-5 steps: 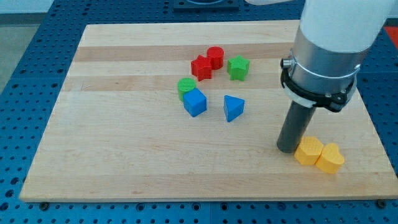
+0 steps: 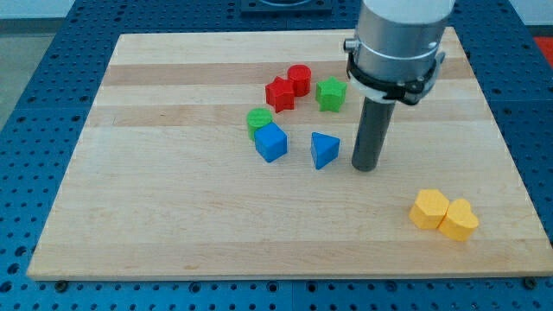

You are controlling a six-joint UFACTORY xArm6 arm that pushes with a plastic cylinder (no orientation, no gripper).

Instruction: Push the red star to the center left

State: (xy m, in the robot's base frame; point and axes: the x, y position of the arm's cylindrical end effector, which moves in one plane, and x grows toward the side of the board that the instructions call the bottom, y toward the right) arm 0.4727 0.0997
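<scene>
The red star (image 2: 279, 93) lies on the wooden board (image 2: 173, 199) near the top middle, touching a red cylinder (image 2: 299, 79) at its upper right. My tip (image 2: 365, 167) stands on the board just right of the blue triangle (image 2: 324, 149) and below the green star (image 2: 331, 93). The tip is well to the lower right of the red star, not touching any block.
A green cylinder (image 2: 258, 120) and a blue cube (image 2: 270, 142) sit together below the red star. Two yellow blocks, a hexagon (image 2: 429, 209) and a heart shape (image 2: 459, 218), lie at the lower right.
My tip has moved up and to the left, away from the yellow blocks, to beside the blue triangle. No block has moved.
</scene>
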